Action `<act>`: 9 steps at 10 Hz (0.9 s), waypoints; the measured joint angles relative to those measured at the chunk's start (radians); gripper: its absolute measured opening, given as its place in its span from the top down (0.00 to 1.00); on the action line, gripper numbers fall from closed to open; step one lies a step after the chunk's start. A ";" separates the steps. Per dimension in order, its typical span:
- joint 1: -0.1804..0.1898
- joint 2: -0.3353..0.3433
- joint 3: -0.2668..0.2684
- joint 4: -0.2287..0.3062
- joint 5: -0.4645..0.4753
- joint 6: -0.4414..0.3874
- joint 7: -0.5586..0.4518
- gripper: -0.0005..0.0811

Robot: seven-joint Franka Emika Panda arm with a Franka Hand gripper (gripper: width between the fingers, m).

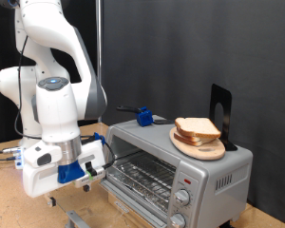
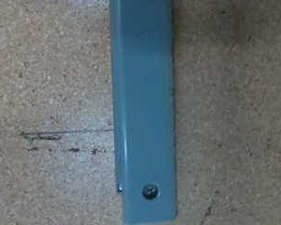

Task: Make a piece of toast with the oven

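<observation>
**Oven door step, gripper low at the oven front, no loose slice in sight**

We see the white arm (image 1: 47, 57) filling the exterior view's left, bent down over the cork-like table (image 1: 9, 195). The oven (image 1: 214, 171) sits at the exterior view's right. Its door looks dropped open, since the wire rack (image 1: 142, 174) shows with no glass over it, and as far as we can see the rack is bare.

On the oven roof sit a black stand (image 1: 221, 106), a round wooden plate (image 1: 204, 150) with stacked bread slices (image 1: 198, 128), and a small blue object (image 1: 142, 117).

The piece of toast, as one separate slice, we cannot find in either view. The only bread visible is that stack.

The gripper (image 1: 88, 169) hangs low, just beside the oven's front at the exterior view's left of the rack. Its fingers stand fully open and have hold of nothing, though the wrist view shows no fingers.

The wrist view looks straight at a grey metal strip (image 2: 140, 103) with a screw (image 2: 149, 190) near one end. We take it to be a metal bracket lying on the table.

We judge the step in hand to be door handling, with bread not yet loaded. Any next move calls for clearing that metal bracket without knocking it
</observation>
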 joint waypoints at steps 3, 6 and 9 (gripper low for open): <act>-0.040 -0.063 0.002 0.014 0.294 -0.199 -0.344 0.00; -0.090 -0.157 -0.044 0.053 0.430 -0.480 -0.492 0.00; -0.116 -0.228 -0.090 0.095 0.470 -0.642 -0.496 0.00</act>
